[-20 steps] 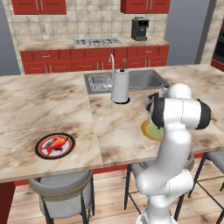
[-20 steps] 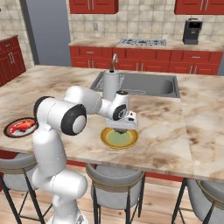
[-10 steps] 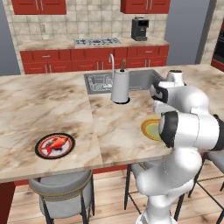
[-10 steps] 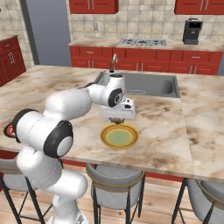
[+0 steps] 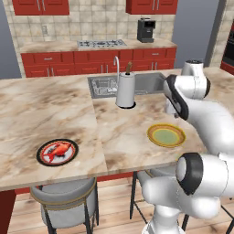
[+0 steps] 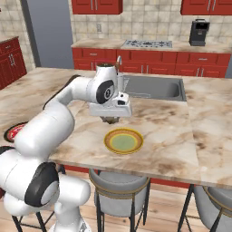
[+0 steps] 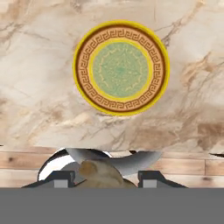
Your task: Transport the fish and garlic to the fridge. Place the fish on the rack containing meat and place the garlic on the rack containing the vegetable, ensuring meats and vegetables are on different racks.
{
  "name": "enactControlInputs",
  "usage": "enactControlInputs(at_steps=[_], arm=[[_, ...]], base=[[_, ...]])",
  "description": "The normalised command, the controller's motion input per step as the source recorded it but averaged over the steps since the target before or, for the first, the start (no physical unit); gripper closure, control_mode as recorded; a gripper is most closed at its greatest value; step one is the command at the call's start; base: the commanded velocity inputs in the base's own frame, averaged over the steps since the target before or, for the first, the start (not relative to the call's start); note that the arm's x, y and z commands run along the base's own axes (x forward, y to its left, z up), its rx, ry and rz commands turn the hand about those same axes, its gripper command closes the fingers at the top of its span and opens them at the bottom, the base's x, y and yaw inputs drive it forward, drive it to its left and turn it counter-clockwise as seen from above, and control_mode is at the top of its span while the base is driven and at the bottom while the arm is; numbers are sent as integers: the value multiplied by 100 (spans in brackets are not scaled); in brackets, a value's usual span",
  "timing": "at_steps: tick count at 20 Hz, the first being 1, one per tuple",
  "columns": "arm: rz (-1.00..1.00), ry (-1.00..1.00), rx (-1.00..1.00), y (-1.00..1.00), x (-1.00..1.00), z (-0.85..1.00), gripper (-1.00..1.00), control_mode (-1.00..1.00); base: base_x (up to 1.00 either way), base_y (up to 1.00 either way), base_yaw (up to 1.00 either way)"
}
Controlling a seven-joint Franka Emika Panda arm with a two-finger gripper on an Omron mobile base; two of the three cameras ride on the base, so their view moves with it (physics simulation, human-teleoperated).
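My gripper (image 6: 110,118) hangs above the island counter just in front of the yellow plate (image 6: 123,140), shut on the garlic (image 7: 98,175), a beige-brown bulb that sits between the finger tips in the hand view. The garlic (image 6: 110,120) also peeks out below the hand in the right base view. The red-orange fish (image 5: 57,151) lies on a round red-and-black plate (image 5: 45,160) near the counter's front left edge, far from the gripper. A tall dark grey panel (image 6: 50,34) stands at the back left; I cannot tell whether it is the fridge.
The yellow patterned plate (image 5: 167,135) lies bare near the front edge. A white paper towel roll (image 5: 125,90) stands beside the sink (image 5: 148,82) with its faucet. Bar stools (image 6: 118,186) stand along the island's front. A coffee machine (image 5: 146,29) sits on the back counter.
The hand has risen off the yellow plate with the garlic in it and drawn back toward the counter's front edge. The arm has swung into a higher, wider pose. The fish has not moved.
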Motion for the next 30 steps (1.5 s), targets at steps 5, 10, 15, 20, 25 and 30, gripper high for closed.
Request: enactControlInputs(at_steps=[5,10,15,20,25,30], arm=[[0,-13,0,27,-97,63,100,-100],[4,-35,0,35,-98,32,100,-100],[0,-25,0,29,-57,46,100,-100],[0,-3,0,23,-54,59,100,-100],[-2,0,0,28,-47,50,100,-100],[-2,-6,1,20,-68,47,100,-100]], base=[[0,0,0],[0,0,0],[0,0,0],[0,0,0],[0,0,0],[0,0,0]])
